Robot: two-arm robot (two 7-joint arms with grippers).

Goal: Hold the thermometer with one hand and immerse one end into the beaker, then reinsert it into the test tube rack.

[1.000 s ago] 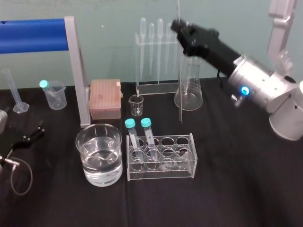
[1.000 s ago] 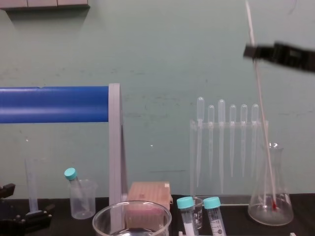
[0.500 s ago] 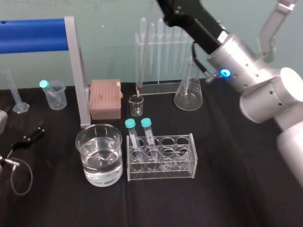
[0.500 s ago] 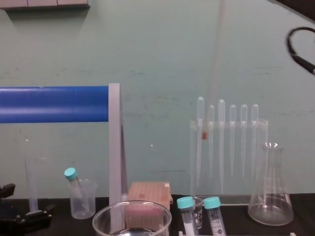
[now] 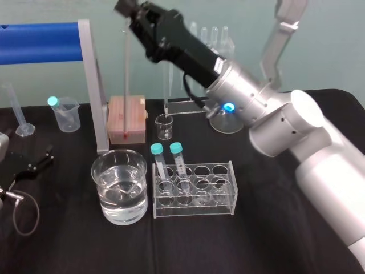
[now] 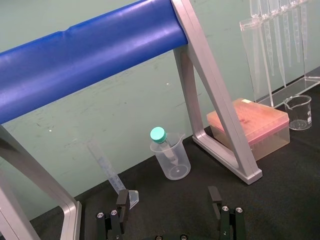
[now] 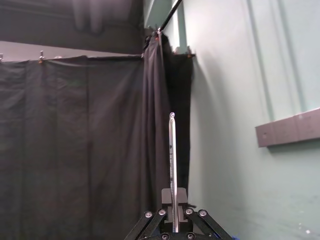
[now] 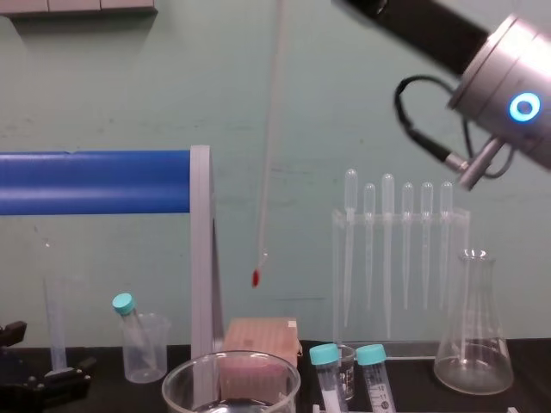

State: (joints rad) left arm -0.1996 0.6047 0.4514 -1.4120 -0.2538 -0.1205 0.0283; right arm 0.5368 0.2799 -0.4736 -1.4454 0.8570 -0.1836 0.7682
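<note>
**Fig. Thermometer in transit to beaker.** The right gripper (image 5: 129,9) is clamped on the upper part of the thermometer (image 5: 125,80). In the right wrist view the rod (image 7: 172,160) rises straight out from between the closed jaws.

*Change:* 1 s ago the rod hung by the conical flask (image 8: 473,348), to the robot's right of the test tube rack (image 5: 225,185). 0.5 s ago it was passing the pipette stand (image 8: 396,258). It is now further to the robot's left. In the head view its red bulb lies over the pink tip box (image 5: 137,117), just behind the beaker (image 5: 98,171). In the chest view the bulb (image 8: 256,277) hangs well above the beaker rim, slightly to the robot's right of its centre.

*Meaning:* the carry is approx. done, but the dip has not begun and no glass is in the water yet. The likely next steps are a small shift toward the robot and then a straight descent. The return to the rack is still to come.

*Axis:* the long axis is near-vertical w/ the bulb end down and the plain end up past the jaws. The chest view shows a slight lean, top toward the robot's right and bulb toward its left, so the tip leads the grip point.

The left gripper (image 6: 168,196) is parked low at the table's left side, fingers apart and holding nothing.
</note>
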